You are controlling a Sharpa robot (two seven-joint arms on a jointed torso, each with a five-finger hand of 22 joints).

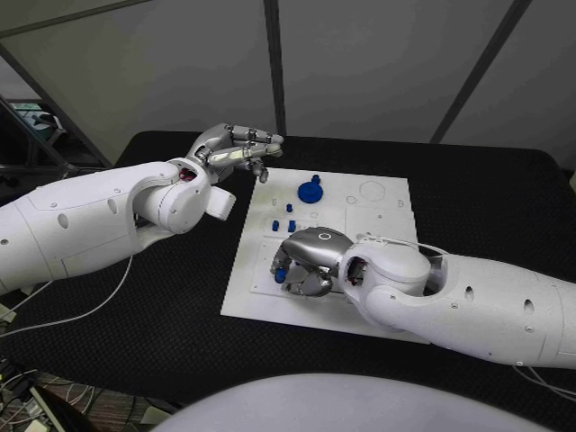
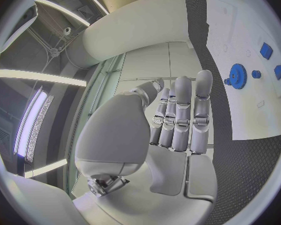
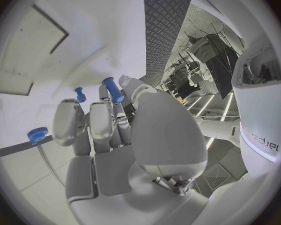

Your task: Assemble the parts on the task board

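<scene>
Where the head view hides it, the right hand [image 3: 125,135] apparently pinches a blue peg [image 3: 113,90].

A robotics lab: pale partition panels [image 1: 366,63], floor cables [image 1: 15,378].

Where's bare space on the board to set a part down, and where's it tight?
Free: the task board right side, between the blue gear and the right edge, and the near-left corner. Tight: mid-left, where small blue pegs stand beside the right robot hand, which holds a blue peg. The left robot hand is off the board's far-left corner.
</scene>
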